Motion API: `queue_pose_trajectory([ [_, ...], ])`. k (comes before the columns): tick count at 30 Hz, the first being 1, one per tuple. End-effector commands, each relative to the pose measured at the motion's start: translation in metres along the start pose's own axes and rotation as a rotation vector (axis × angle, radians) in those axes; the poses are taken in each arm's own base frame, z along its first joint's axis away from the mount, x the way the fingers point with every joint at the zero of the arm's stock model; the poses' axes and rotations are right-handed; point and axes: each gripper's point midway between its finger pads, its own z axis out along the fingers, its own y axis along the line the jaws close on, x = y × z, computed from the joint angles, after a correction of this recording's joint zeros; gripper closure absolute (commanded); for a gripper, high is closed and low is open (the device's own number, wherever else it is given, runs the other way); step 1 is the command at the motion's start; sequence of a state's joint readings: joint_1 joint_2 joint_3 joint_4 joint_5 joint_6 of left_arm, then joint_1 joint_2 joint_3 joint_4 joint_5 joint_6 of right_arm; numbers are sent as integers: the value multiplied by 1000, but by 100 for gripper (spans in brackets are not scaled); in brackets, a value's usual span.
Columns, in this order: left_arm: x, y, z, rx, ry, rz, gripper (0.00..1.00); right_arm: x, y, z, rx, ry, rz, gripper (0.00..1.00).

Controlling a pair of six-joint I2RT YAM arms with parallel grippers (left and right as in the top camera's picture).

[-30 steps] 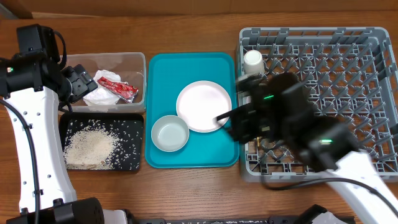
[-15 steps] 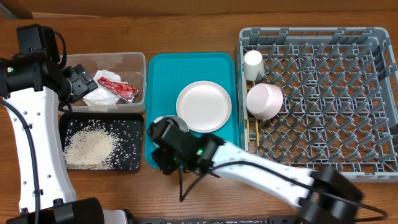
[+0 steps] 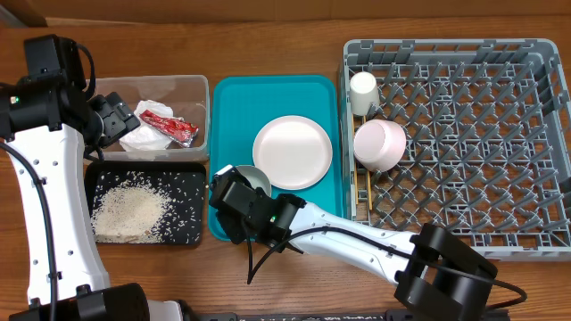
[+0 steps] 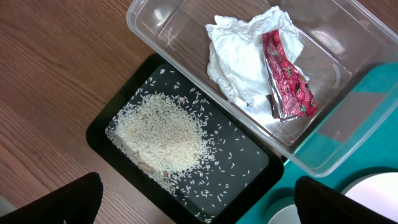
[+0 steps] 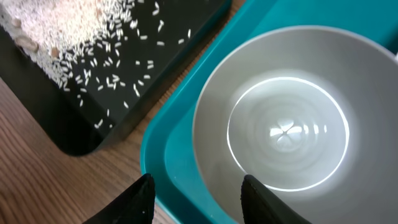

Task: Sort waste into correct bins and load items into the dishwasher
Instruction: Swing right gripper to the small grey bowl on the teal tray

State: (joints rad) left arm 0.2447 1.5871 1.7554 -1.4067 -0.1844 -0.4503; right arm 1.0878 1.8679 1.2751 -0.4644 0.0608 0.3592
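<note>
right end effector (image 5: pixel 198 198) half open astride pale bowl (image 5: pixel 286 124) rim, bowl mostly hidden overhead, left end effector (image 4: pixel 199 202) wide open, empty

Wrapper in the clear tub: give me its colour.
Red; the wrapper shows best in the left wrist view.

Legible text, labels, brands, numbers, signs: none in any view. The only printed surface is the crumpled red wrapper (image 4: pixel 287 78), which lies in the clear plastic tub (image 4: pixel 180 31) (the left wrist view shows a speckled red-and-white pattern, but it is too creased and small for any letters to be made out). The overhead view shows the same wrapper smaller still, and it is unreadable there too.
</note>
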Motion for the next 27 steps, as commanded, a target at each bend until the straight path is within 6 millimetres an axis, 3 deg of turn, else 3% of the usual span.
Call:
queue_pose_trajectory([
  [1, -4, 1, -2, -2, -12, -7, 0, -8, -6, -2, 38, -34, 2, 53],
  [8, -4, 1, -2, -2, -12, -7, 0, -9, -35, 0, 117, -42, 83, 53],
  [13, -4, 1, -2, -2, -12, -7, 0, -10, -51, 0, 111, -20, 186, 87],
  [27, -4, 1, -2, -2, -12, -7, 0, 4, -65, -1, 149, 37, 237, 92],
])
